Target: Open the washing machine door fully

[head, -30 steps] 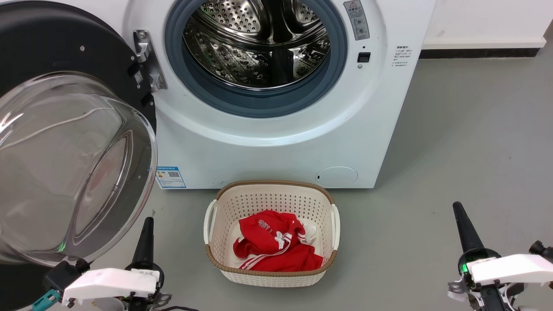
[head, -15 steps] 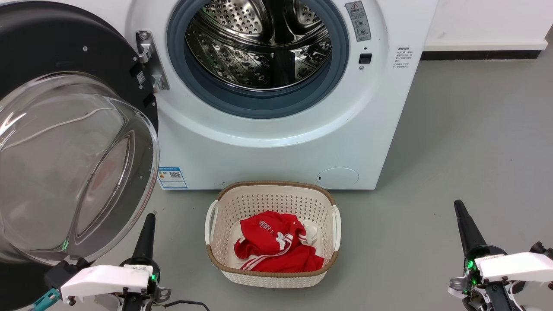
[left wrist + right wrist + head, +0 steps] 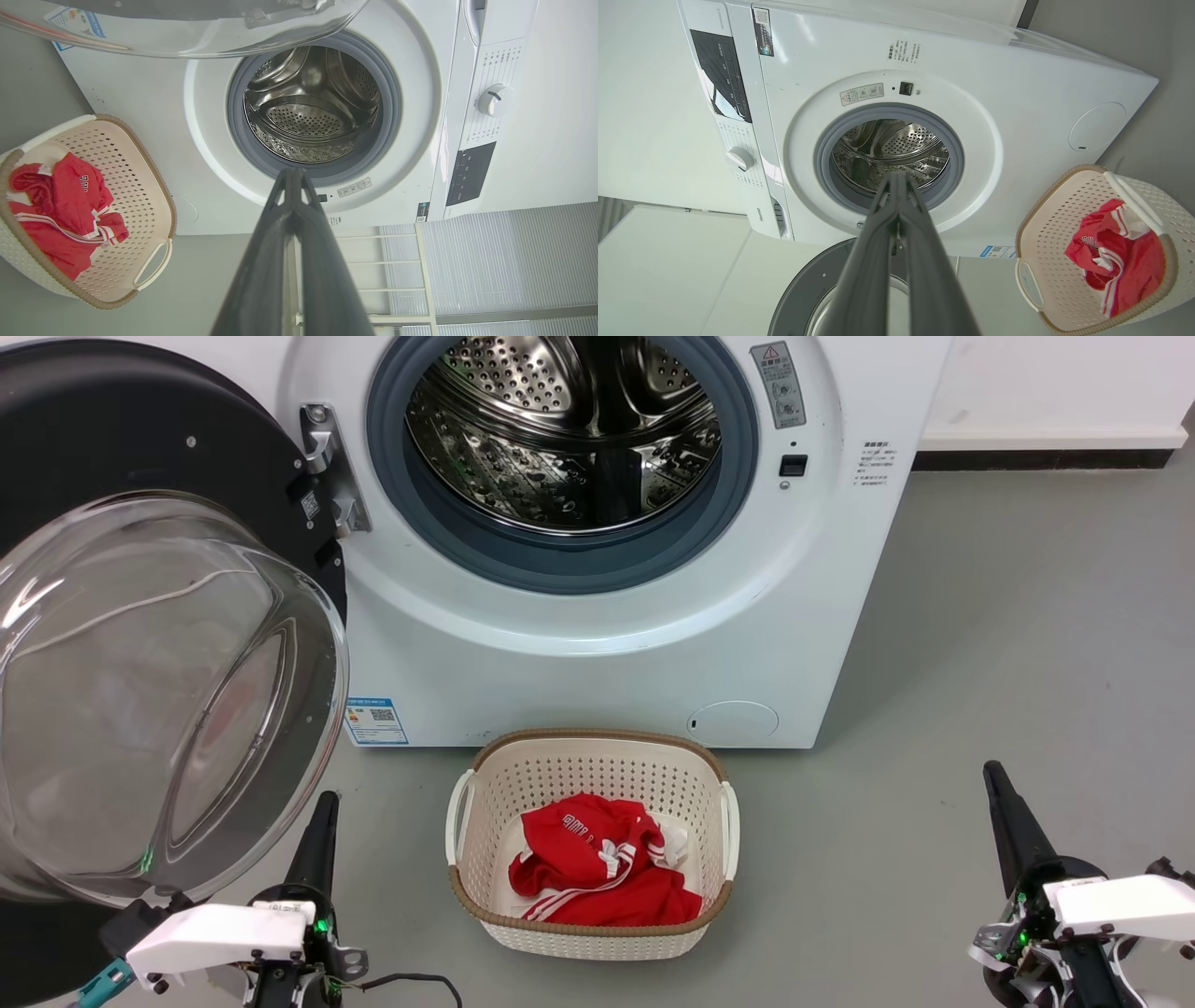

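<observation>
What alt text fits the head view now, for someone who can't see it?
The washing machine door is swung wide open at left, baring the steel drum. A white basket with a red garment sits on the floor in front; left hand and right hand hang low, both shut.

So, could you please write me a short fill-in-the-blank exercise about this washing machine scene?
1. The washing machine door stands ____, exposing the steel drum.
2. The garment in the basket is ____ with white stripes.
3. The basket sits in ____ of the white machine.
4. The left gripper and right gripper have shut fingers that hold ____.

Missing words: open; red; front; nothing.
</observation>
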Controlling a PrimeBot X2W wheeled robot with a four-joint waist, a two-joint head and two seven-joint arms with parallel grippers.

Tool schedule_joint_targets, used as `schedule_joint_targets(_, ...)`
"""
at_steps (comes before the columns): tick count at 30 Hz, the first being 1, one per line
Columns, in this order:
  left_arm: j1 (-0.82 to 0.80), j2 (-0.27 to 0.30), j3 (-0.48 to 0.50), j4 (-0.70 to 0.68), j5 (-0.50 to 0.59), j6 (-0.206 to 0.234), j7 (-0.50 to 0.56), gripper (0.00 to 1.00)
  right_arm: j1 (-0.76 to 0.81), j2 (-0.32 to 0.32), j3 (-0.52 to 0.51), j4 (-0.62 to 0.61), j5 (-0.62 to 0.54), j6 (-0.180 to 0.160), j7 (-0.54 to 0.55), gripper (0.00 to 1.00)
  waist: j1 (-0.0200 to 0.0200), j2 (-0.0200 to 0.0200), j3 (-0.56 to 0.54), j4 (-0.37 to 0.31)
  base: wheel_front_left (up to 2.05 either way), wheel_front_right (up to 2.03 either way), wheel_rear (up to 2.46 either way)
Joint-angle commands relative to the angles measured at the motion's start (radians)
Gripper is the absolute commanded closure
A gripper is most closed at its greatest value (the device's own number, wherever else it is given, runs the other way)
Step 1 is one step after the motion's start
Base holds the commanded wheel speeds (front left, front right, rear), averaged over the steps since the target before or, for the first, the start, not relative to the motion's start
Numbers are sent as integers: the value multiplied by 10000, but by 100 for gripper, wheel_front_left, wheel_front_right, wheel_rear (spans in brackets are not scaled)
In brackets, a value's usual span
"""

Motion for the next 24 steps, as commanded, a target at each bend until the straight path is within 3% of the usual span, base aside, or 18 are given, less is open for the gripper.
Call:
schedule_joint_targets(1, -218, 5, 23, 14, -209, -60, 57, 100, -158, -18, -39, 0, 240, 1, 47, 100, 0, 0, -4, 5, 0, 0, 0)
schedule_joint_targets(24, -421, -48, 170, 350, -1843, -231, 527, 100, -321, 42, -213, 215, 1746, 0, 443, 100, 0, 0, -66, 79, 0, 0, 0)
